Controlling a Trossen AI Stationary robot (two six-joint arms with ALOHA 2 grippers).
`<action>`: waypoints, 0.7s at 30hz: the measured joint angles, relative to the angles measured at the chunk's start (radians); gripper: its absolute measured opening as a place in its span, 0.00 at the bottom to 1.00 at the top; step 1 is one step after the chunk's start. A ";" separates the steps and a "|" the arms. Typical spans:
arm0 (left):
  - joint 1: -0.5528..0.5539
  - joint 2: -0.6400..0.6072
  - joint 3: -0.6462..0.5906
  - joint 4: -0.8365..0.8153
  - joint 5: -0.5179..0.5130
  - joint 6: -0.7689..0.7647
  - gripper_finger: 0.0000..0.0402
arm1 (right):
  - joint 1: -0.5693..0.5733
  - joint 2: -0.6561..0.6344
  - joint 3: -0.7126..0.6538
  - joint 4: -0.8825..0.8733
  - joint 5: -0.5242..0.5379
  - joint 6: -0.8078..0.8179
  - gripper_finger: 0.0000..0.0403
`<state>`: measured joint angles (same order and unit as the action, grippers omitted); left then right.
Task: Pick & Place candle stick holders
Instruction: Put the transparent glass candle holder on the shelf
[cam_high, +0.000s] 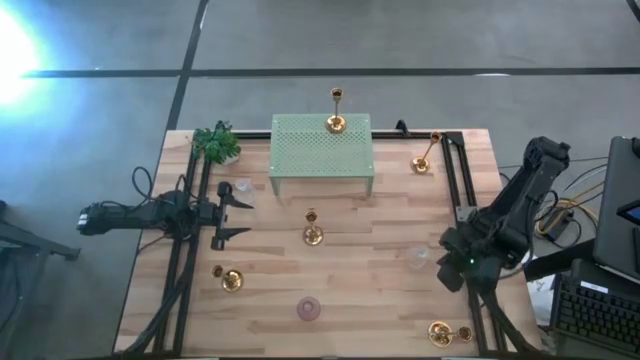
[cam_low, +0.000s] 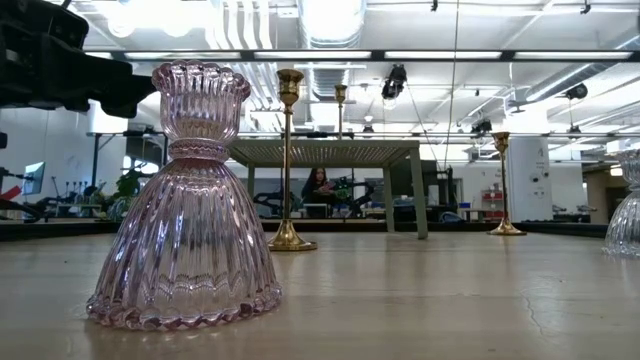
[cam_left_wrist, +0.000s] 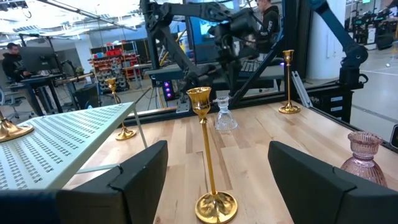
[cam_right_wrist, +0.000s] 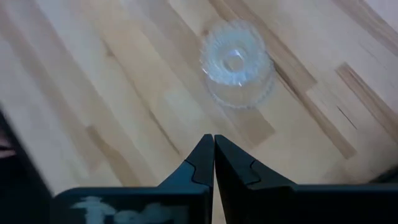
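Left gripper (cam_high: 232, 212) is found with its jaws spread wide and nothing between them, level with the table and aimed at the centre candle stick holder (cam_high: 313, 230), which stands upright just in front of the green perforated shelf (cam_high: 320, 150). In the left wrist view that holder (cam_left_wrist: 210, 158) is framed squarely between the two dark fingers (cam_left_wrist: 140, 177), with its stem not yet reached.

Right gripper (cam_right_wrist: 213, 152) is seen pressed shut and empty, held above the clear glass holder (cam_right_wrist: 236, 62), well to the right of the shelf.

Other brass holders are noted relative to the shelf: one on its top at the back edge (cam_high: 336, 112), one standing just off its right end (cam_high: 425, 155), one well forward to the left (cam_high: 230, 280), one far forward to the right (cam_high: 443, 332). A pink glass holder (cam_high: 308, 308) stands forward of the shelf, and a small plant (cam_high: 217, 143) sits at its left end.

Risks are judged as follows:
- The tall, thin stem on a small base may be tipped if one finger arrives first or the approach is off centre.
- A grip taken high on the stem may let the piece swing or slip, the brass being smooth.
- The shelf leg lies close to the approach line and may be clipped by the nearer finger.
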<state>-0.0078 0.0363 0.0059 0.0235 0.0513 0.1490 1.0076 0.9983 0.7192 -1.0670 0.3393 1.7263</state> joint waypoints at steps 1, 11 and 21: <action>0.000 0.000 0.000 0.000 0.000 0.000 0.70 | 0.005 0.021 -0.001 0.000 0.000 0.018 0.02; 0.000 0.000 0.000 0.000 0.000 0.000 0.70 | 0.014 0.228 -0.003 0.014 -0.001 0.051 0.08; 0.000 0.000 0.000 0.000 0.000 0.000 0.70 | 0.013 0.345 -0.009 0.056 0.001 0.057 0.43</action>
<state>-0.0081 0.0360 0.0059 0.0235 0.0513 0.1492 1.0206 1.3436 0.7099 -1.0108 0.3401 1.7829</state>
